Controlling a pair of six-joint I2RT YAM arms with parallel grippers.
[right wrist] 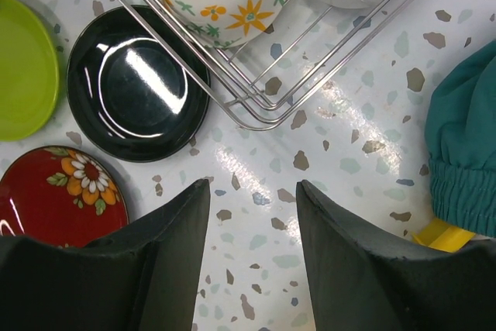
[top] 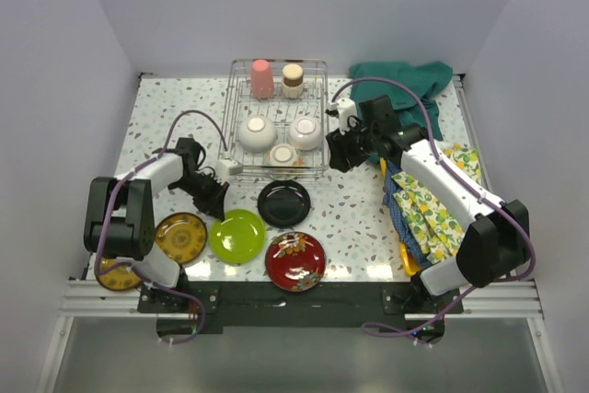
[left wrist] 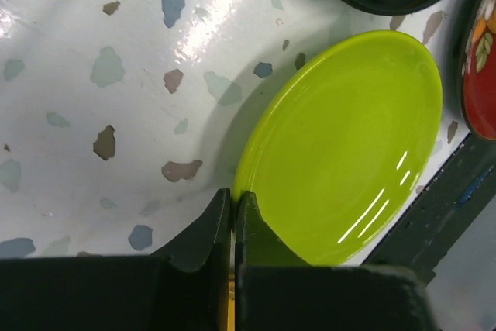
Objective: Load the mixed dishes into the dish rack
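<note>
A dish rack [top: 276, 61] of thin silver wire, a low-sided rectangular basket, is sitting at twelve o'clock on a glossy white table [top: 359, 218] speckled with grey and brown chips. Inside it, a salmon-pink cup [top: 262, 78] and a cream-and-tan cup [top: 293, 80] are standing along the far side. Two smooth white bowls [top: 257, 132] are lying upside down in the middle, and a floral bowl [top: 283, 155] is resting at the rack's six o'clock edge.

Outside the rack, toward six o'clock, round glazed plates are lying flat in a cluster. A shiny black plate [top: 283, 203] is being seen nearest the wire. A lime-green plate [top: 236, 236] is at its seven o'clock and a red floral plate [top: 294, 260] at its six. Two brown-gold plates [top: 180, 236] are lying further toward eight o'clock.

The left gripper [left wrist: 233, 195] is being held with its dark fingers pressed together right at the lime-green plate's rim. Whether the rim is pinched between them cannot be told.

The right gripper [right wrist: 253, 185] is being held with jaws apart and nothing between them, above bare table off the rack's near right corner.

At three o'clock, a crumpled teal-green cloth [top: 405, 80] and a yellow-patterned cloth [top: 433, 204] are lying under the right arm.
</note>
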